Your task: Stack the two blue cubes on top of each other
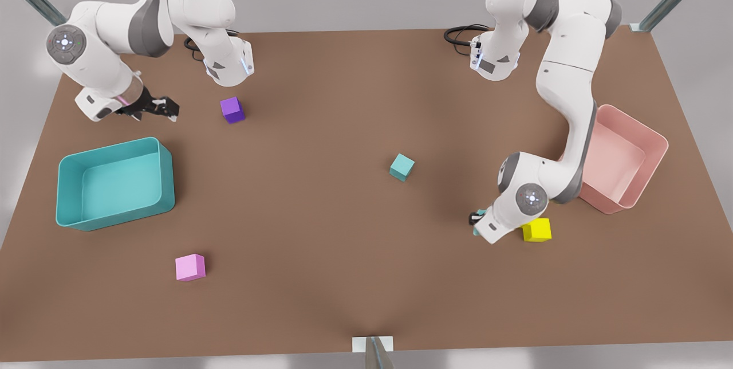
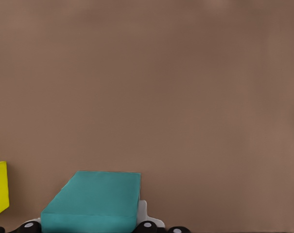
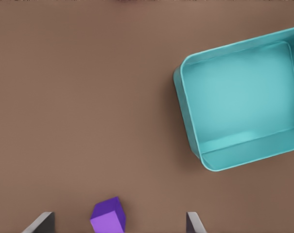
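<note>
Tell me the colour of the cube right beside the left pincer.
Yellow. The yellow cube sits beside the left pincer, which is on a teal cube; clearest in the front view.

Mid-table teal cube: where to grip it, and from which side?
Come from straight above and close on two opposite side faces of the mid-table teal cube. It lies flat on the table but turned, so the wrist should probably be rotated to match its edges. Nothing crowds it. The left hand is down at the other teal cube by the yellow cube. The right hand waits open near the bin.
</note>
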Robot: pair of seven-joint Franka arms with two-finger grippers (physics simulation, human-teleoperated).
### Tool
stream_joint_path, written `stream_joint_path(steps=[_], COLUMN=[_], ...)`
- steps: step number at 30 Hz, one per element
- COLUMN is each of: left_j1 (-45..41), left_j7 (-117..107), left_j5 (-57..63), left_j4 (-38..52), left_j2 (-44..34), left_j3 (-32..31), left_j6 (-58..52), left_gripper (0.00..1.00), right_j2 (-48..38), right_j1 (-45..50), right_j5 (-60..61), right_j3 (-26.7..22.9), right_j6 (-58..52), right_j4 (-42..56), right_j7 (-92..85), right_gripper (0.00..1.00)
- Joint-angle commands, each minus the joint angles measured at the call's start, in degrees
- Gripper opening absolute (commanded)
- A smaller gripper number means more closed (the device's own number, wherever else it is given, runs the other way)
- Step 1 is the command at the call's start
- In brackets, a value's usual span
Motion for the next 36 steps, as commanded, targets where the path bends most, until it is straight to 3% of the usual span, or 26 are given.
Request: stream_joint_path(steps=[1,5,13,15,23,36], left_j1=[-0.1,-9.4,-17.1,-16.7,-18.2,-16.9], left_j7=[-13.2,-25.3,-34.2,-34.1,-34.7,-34.5], left_j5=[-0.5,0.2,0.2,0.3,0.3,5.0], left_j4=[3.7,2.8,-3.8,-12.1,-17.4,-17.6], left_j2=[0.0,-1.5,-6.2,-9.3,-12.7,-8.7], left_j3=[-4.4,-6.9,-8.6,-8.6,-8.8,-8.5], left_j6=[-11.9,-13.6,-10.1,-2.6,-2.6,3.5], left_gripper=[0.69,0.69,0.69,0.69,0.69,0.69], right_j2=[0.2,1.1,1.4,1.4,1.4,1.5], right_j1=[-0.3,0.2,0.1,0.1,0.0,0.1], right_j5=[0.0,0.0,0.0,0.0,0.0,0.0], right_j3=[0.1,0.1,0.2,0.2,0.2,0.2], right_j6=[1.7,1.0,0.7,0.7,0.7,0.7], right_j4=[0.5,1.0,1.3,1.3,1.3,1.3], right_j7=[3.4,3.4,3.4,3.4,3.4,3.4], right_gripper=[1.00,1.00,1.00,1.00,1.00,1.00])
